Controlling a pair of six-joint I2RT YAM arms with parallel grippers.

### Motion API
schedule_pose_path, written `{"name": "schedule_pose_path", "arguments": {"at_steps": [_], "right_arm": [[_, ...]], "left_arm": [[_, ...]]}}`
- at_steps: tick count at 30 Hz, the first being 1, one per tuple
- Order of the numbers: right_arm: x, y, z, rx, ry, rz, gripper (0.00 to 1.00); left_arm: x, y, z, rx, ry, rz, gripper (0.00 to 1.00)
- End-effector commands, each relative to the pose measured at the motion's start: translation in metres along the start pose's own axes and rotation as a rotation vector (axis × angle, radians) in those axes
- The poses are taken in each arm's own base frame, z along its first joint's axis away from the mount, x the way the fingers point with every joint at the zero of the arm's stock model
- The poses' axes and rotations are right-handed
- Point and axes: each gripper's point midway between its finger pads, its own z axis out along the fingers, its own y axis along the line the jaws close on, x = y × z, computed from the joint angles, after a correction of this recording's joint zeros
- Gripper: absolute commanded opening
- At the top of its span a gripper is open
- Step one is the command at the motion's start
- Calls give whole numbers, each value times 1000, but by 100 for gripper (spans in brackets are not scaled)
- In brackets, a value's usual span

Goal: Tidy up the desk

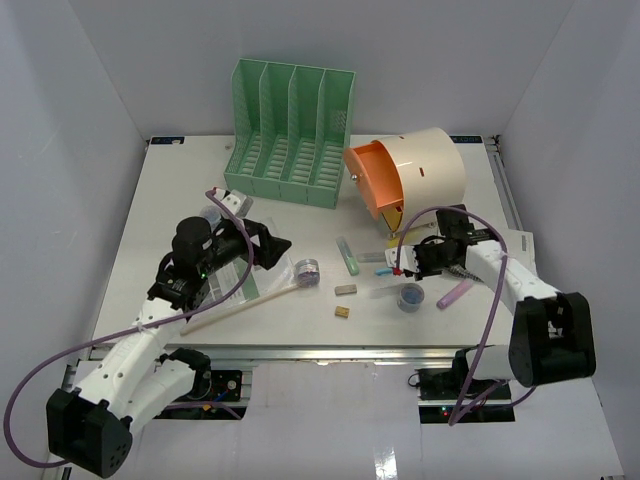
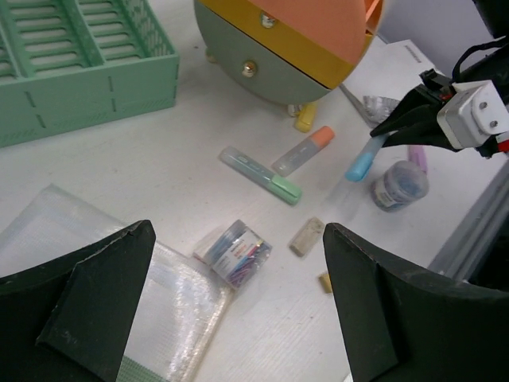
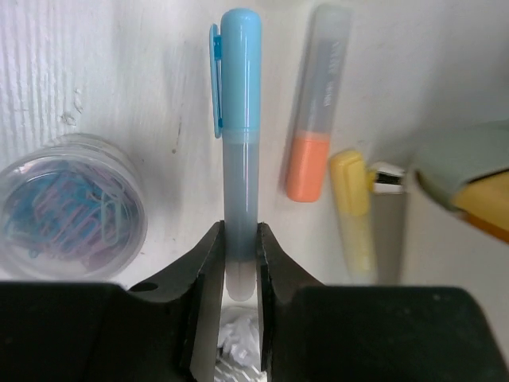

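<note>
The desk [image 1: 160,220] is a white tabletop strewn with stationery. My right gripper [image 1: 403,262] is shut on the clear end of a blue-capped highlighter [image 3: 238,119], which points away from the fingers, low over the desk; it also shows in the left wrist view [image 2: 362,163]. My left gripper [image 1: 270,245] is open and empty. It hovers above a small clear box of coloured clips [image 2: 236,251] and the corner of a clear plastic bag [image 2: 95,263].
Green [image 1: 347,255], orange [image 3: 314,119], yellow [image 3: 354,207] and purple [image 1: 455,294] highlighters lie around. A round clip jar [image 3: 67,203], two small erasers [image 1: 346,290], a green file rack [image 1: 290,135] and a cream drawer box [image 1: 415,180] stand nearby.
</note>
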Motion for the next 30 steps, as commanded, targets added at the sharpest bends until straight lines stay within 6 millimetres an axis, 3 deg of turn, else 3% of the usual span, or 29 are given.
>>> {"name": "schedule_pose_path", "arguments": {"at_steps": [1, 4, 5, 8, 14, 18, 21, 28, 30], "right_arm": [[-65, -19, -45, 70, -166, -60, 8], [-107, -27, -71, 123, -279, -53, 8], [-124, -33, -83, 145, -335, 24, 8], [-158, -84, -122, 341, -431, 186, 8], [-166, -170, -178, 650, -519, 600, 8], [-168, -200, -182, 701, -590, 829, 8], [-151, -221, -180, 807, -557, 979, 8], [-148, -224, -156, 792, -536, 1037, 9], [-144, -223, -148, 790, -520, 1048, 16]], "left_arm": [[1, -19, 14, 116, 8, -141, 98], [6, -20, 26, 124, 36, -270, 98], [8, -20, 29, 123, 46, -310, 98], [12, -23, 43, 107, 65, -402, 98], [20, -25, 70, 9, 101, -522, 98], [20, -30, 85, -37, 101, -564, 98], [20, -32, 96, -66, 103, -579, 98], [30, -34, 118, -134, 140, -590, 98], [37, -37, 126, -146, 158, -596, 98]]}}
